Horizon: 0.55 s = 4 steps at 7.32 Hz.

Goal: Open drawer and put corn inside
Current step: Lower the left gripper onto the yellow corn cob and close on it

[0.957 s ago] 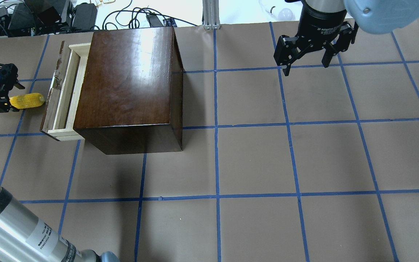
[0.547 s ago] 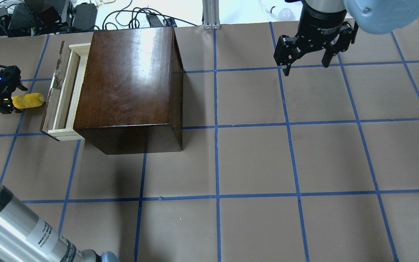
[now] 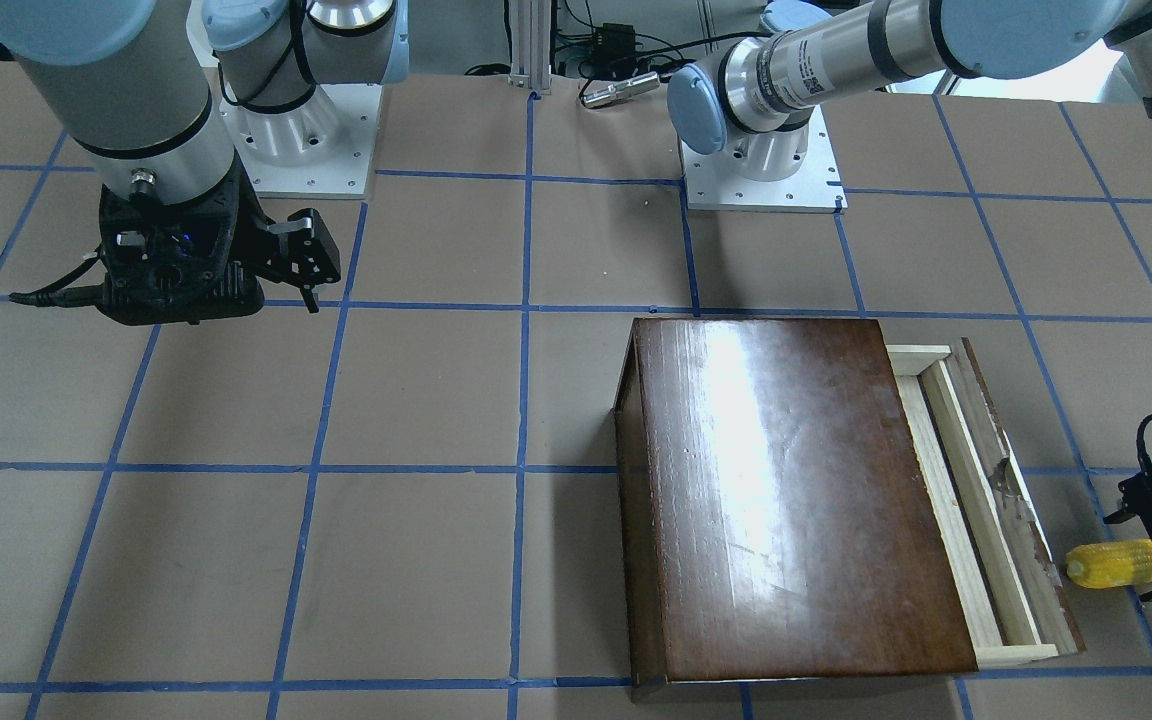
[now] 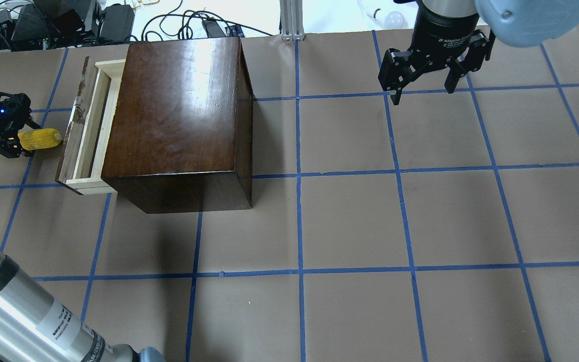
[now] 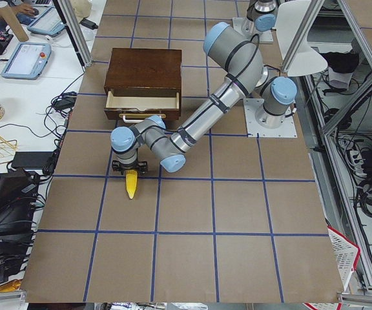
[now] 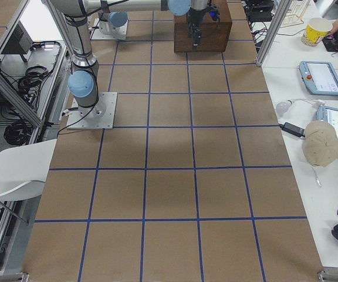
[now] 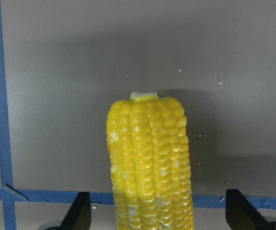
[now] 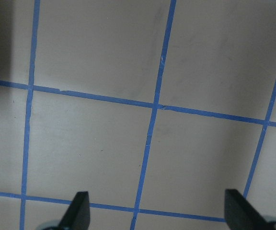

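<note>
The yellow corn (image 4: 40, 139) lies on the table just left of the drawer (image 4: 68, 151), its thick end nearly at the drawer's worn front panel. The drawer is pulled partly out of the dark-brown box (image 4: 179, 105), and its pale wooden inside shows nothing in it. My left gripper (image 4: 17, 137) is open, with a finger on either side of the corn's middle; in the left wrist view the corn (image 7: 150, 163) stands between the spread fingers (image 7: 78, 213) without touching them. My right gripper (image 4: 424, 93) is open and empty above the far right of the table.
The box (image 3: 786, 490) takes up the table's left middle. Cables and gear (image 4: 43, 20) lie beyond the far edge. The brown table surface (image 4: 350, 226) is marked with a blue tape grid. The right wrist view shows only table (image 8: 152, 96).
My left gripper has moved down a little around the corn's middle. The corn, drawer and right arm have not moved.
</note>
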Motion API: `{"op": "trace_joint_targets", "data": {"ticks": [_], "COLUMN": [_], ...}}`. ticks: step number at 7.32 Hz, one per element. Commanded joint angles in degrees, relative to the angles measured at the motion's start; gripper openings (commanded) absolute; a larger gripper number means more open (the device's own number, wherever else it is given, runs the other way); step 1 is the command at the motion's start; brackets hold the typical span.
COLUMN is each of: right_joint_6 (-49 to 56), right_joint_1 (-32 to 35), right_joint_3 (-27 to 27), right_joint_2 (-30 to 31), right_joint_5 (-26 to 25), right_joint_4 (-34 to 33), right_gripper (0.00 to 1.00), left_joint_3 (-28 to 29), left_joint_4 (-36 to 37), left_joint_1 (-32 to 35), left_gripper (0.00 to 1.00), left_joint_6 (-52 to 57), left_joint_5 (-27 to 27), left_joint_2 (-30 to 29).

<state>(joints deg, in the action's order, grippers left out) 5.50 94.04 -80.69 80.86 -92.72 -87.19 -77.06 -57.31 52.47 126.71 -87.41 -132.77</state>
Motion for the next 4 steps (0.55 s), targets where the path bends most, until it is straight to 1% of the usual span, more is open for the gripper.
{"op": "trace_joint_targets", "data": {"ticks": [1,2,4], "right_joint_6": [0.0,0.0,0.0], "right_joint_1": [0.0,0.0,0.0], "right_joint_3": [0.0,0.0,0.0], "right_joint_2": [0.0,0.0,0.0], "right_joint_5": [0.0,0.0,0.0], "right_joint_4": [0.0,0.0,0.0], "right_gripper": [1.00,1.00,1.00], "left_joint_3": [0.1,0.1,0.1], "left_joint_4": [0.8,0.9,1.2], "left_joint_1": [0.0,0.0,-0.1], "left_gripper": [0.28,0.17,0.18], "left_joint_6": [0.4,0.3,0.5], "left_joint_5": [-0.1,-0.3,0.2], "left_joint_2": [0.0,0.5,1.2]}}
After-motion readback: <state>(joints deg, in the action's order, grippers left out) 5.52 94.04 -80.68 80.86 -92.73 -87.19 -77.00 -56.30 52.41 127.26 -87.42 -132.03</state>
